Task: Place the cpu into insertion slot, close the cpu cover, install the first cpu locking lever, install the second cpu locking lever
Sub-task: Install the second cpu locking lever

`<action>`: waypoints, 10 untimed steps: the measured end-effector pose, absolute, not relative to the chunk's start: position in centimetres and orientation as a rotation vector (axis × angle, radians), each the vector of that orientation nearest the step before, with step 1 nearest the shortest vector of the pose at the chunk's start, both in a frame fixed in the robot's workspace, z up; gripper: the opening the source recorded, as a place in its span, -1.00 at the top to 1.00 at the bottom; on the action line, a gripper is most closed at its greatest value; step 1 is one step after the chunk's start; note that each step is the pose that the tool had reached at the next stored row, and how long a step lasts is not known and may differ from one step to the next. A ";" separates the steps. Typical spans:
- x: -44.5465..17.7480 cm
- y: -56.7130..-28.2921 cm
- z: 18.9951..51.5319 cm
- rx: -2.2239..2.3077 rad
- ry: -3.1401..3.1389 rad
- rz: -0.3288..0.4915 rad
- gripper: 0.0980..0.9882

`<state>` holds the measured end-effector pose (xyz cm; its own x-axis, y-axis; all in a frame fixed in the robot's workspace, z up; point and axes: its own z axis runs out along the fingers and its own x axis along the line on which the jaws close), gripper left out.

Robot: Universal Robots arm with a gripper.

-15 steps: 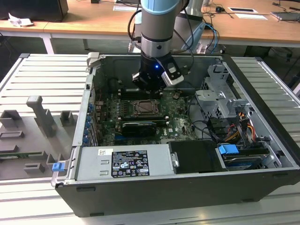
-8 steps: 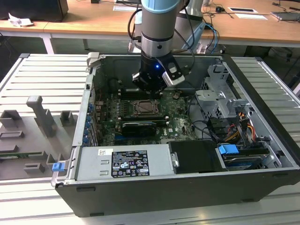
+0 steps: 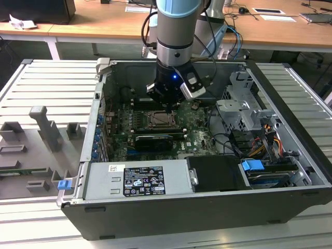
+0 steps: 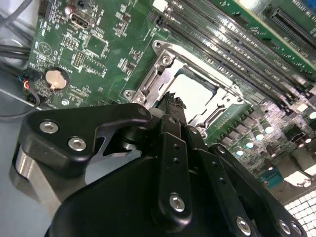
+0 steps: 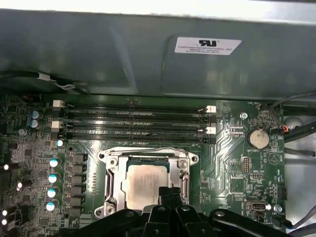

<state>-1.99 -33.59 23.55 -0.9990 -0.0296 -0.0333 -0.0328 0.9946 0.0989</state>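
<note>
My fingertips (image 5: pixel 169 193) press together over the seated cpu (image 5: pixel 144 185) inside the open computer case (image 3: pixel 290 129).

My gripper (image 4: pixel 174 101) is pinched closed and grasps nothing; its tips hover at the chip's edge, contact unclear. The cpu lies in the insertion slot (image 5: pixel 114 197), framed by the cpu cover (image 5: pixel 148 158), which appears lowered around it, just below the memory slots (image 5: pixel 133 121) on the motherboard (image 5: pixel 232 168). In my judgement, an off-centre push here could skid across the metal lid or bend the frame.
</note>
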 end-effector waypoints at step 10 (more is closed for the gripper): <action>-2.0 -35.0 24.1 -0.049 3.106 0.155 0.98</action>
